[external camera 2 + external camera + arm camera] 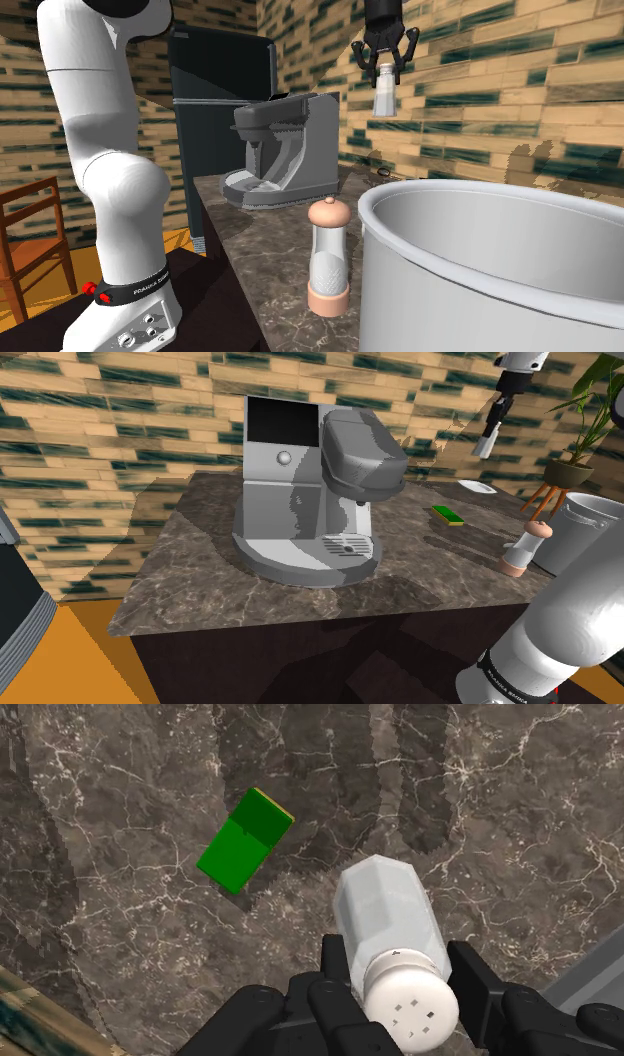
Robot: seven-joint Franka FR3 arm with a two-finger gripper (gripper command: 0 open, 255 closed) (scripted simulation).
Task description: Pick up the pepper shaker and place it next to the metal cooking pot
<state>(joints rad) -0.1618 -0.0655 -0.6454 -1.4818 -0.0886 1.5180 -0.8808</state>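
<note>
One white-capped shaker (395, 944) and one pink-based mill (328, 255) are counted, two seasoning holders in all. One grey coffee machine (300, 512), one green sponge (243, 841), one large pot (420, 310), one white dish (476, 486), one potted plant (567, 472), one wooden chair (30, 248), one dark refrigerator (220, 70) and one white arm (110, 150) are seen.

Clasped near its cap by the end effector (384, 58), high above the tabletop (280, 250): pepper shaker (384, 94), pale faceted translucent body, white holed cap uppermost. Standing upright on the tabletop, well apart from it: cooking pot (470, 255), large, pale grey, open-topped
</note>
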